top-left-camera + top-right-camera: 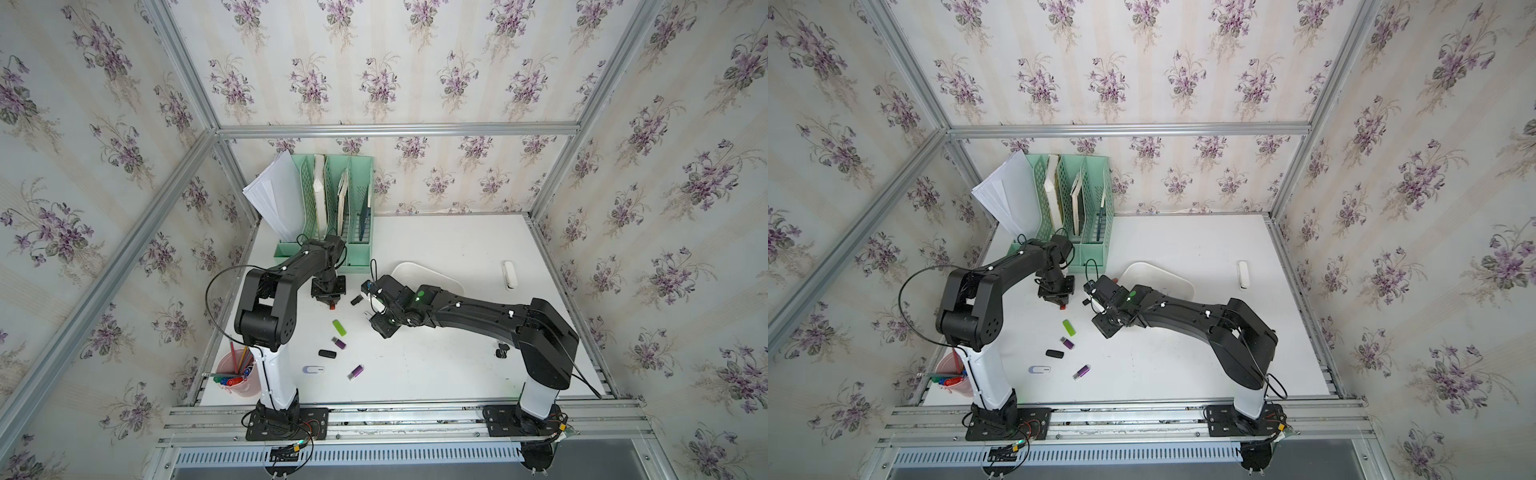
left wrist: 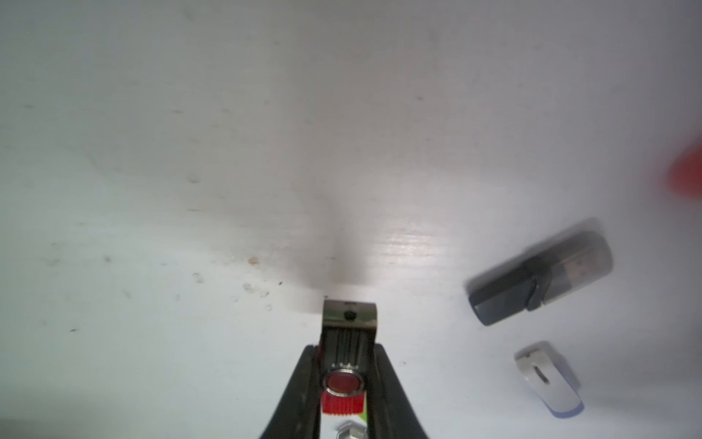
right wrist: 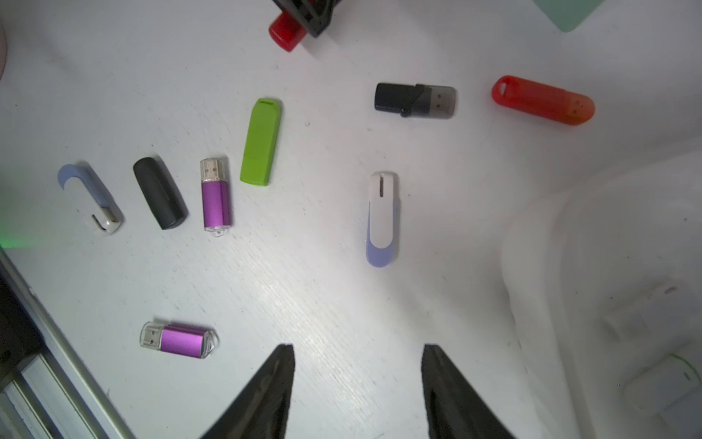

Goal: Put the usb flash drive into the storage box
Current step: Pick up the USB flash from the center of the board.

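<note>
White storage box (image 3: pixel 539 243) held pale drives (image 3: pixel 642 319); left gripper's (image 2: pixel 347 351) jaws pinched a red-and-silver usb flash drive (image 2: pixel 349 323), right gripper's (image 3: pixel 357 353) jaws stood spread.

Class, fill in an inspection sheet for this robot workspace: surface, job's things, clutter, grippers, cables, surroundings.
Surface: white tabletop, with faint specks and scuffs.
Job's things: shallow white plastic storage box, partly hidden by the right arm; red-and-silver swivel flash drive in the left gripper's grip; eight more drives lie loose on the tabletop, among them a lime-green flash drive.
Clutter: mint-green file organizer holding papers; pink pen cup; white oblong object.
Grippers: left gripper shut on the swivel drive; right gripper open and empty.
Cables: black cable loop beside the left arm, clear of the drives.
Surroundings: floral wallpaper; aluminium frame.
</note>
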Controlling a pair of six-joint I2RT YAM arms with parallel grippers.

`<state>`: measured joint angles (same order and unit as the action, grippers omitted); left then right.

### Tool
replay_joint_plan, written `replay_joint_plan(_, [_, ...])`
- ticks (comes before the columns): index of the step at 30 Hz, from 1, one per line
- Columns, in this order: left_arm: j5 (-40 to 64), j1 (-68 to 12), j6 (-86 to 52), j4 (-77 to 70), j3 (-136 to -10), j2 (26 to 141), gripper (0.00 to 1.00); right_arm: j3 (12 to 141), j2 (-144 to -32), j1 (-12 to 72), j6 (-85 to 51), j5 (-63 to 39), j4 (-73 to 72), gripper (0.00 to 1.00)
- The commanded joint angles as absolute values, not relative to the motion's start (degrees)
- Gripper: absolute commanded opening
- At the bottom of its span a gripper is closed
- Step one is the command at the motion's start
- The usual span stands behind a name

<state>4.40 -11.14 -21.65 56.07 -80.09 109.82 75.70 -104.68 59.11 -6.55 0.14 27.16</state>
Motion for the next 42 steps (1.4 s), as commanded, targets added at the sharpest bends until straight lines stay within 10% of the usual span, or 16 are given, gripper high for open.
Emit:
replay_joint_plan(1, [3.76,-9.30,-20.51,58.75,-80.30,107.41,0.22,77.32,-106.51,59.41,-5.73,-0.79,26.33,0.59])
replay_joint_plan(42, [6.15,-4.53,-19.11,61.79,-81.74,100.90,0.23,95.88,-126.91,58.18,-5.21,4.13,35.67,0.40])
